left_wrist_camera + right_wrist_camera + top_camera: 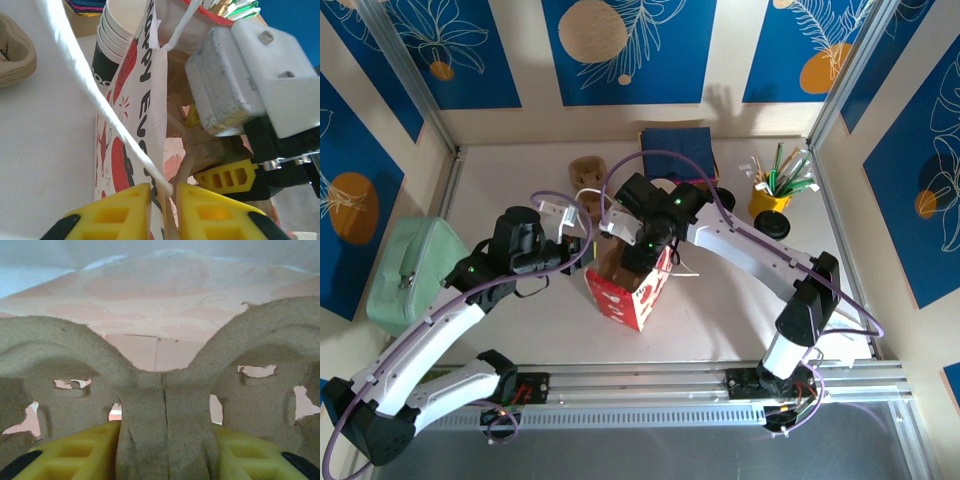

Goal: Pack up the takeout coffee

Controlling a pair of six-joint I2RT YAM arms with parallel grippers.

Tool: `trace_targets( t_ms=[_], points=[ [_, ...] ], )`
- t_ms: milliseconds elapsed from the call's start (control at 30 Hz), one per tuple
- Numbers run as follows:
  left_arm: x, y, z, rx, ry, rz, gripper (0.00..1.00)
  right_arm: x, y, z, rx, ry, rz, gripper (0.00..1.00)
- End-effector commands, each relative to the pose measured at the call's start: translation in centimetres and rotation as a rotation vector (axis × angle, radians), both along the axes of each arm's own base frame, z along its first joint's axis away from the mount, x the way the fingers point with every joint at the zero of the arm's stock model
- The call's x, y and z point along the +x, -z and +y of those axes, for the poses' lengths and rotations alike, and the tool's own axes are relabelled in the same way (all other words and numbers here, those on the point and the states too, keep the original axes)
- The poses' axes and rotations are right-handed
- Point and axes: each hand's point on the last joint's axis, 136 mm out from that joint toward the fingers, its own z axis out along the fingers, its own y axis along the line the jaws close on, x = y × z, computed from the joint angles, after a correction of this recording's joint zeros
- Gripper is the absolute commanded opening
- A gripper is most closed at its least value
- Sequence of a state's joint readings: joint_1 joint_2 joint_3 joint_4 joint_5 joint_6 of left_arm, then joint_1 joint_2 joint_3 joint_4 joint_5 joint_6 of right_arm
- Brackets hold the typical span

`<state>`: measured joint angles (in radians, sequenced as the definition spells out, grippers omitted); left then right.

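Note:
A red and white paper bag (638, 298) stands open at the table's middle. My left gripper (582, 250) is closing on the bag's left rim, with the white cord handle (90, 85) running out of its jaws. My right gripper (642, 248) reaches down into the bag, shut on the centre post of a brown pulp cup carrier (165, 410); the carrier (210, 150) sits between the bag's walls. The bag's pink inner wall (150, 305) lies beyond it. The lidded takeout coffee cup is hidden.
A stack of lidless white cups (112, 40) stands just behind the bag. A second pulp carrier (585, 172) lies at the back, with a dark blue box (677, 145) beside it. A yellow cup of utensils (772, 192) and a loose black lid (772, 226) are at right, a mint green bag (410, 270) at left.

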<state>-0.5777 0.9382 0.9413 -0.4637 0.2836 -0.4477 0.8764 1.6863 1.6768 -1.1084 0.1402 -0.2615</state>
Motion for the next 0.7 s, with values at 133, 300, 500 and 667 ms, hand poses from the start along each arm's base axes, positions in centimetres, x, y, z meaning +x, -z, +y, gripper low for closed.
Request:
trace_targets(
  t_ms=[133, 300, 500, 667],
  points=[
    [0.8, -1.7, 0.1, -0.037, -0.039, -0.026, 0.14, -0.6, 0.7, 0.3, 0.024, -0.009, 0.051, 0.43],
    [1.0, -1.6, 0.1, -0.044, -0.053, -0.014, 0.12, -0.8, 1.9, 0.0, 0.000, 0.008, 0.084, 0.43],
    [1.1, -1.8, -0.1, -0.054, -0.053, -0.012, 0.10, -1.1, 2.8, -0.8, -0.049, 0.047, 0.122, 0.43],
    [1.1, -2.0, -0.1, -0.061, -0.056, -0.012, 0.09, -1.3, 3.0, -0.8, -0.077, 0.082, 0.140, 0.43]
  ],
)
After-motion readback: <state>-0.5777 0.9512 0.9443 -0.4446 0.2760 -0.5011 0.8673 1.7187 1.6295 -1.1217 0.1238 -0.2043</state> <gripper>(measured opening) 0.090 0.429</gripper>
